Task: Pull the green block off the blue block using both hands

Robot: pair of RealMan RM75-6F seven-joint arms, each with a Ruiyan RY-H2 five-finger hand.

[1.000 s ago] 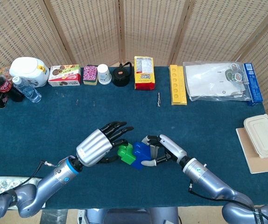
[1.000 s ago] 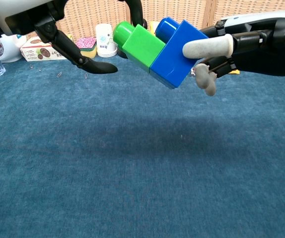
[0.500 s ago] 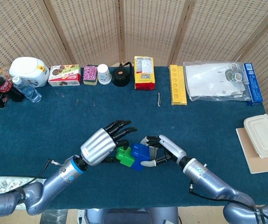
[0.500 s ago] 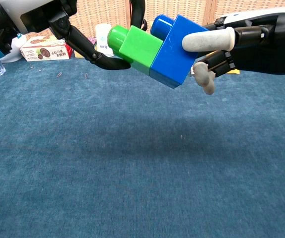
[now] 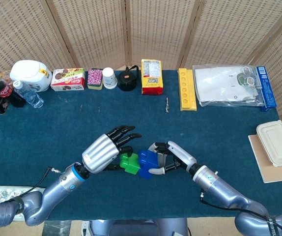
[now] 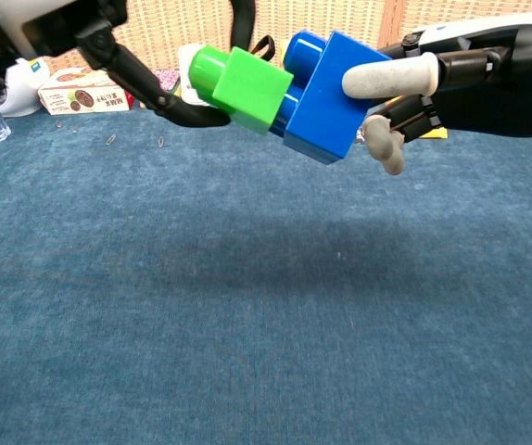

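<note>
A green block (image 6: pixel 244 86) is joined to the side of a blue block (image 6: pixel 329 95), and the pair is held in the air above the dark blue tablecloth (image 6: pixel 247 306), near the front middle of the table. In the chest view the green block sits slightly apart from the blue one, with an even gap along its facing side and blue studs showing in it, so the joint looks partly loosened but not yet free. The right hand (image 5: pixel 168 158) grips the blue block, a pale fingertip pressed across its front face. The left hand (image 5: pixel 107 150) has dark fingers curled over and under the green block and appears to pinch it, though the contact is partly hidden. To finish this step well, the right hand should likely hold the blue block steady while the left draws the green one away to the robot's left, keeping up the pull that opens the gap. The risk is the left fingers slipping off the smooth green faces. Food boxes, a paper cup (image 5: pixel 109 77) and bottles line the far edge, well apart.
</note>
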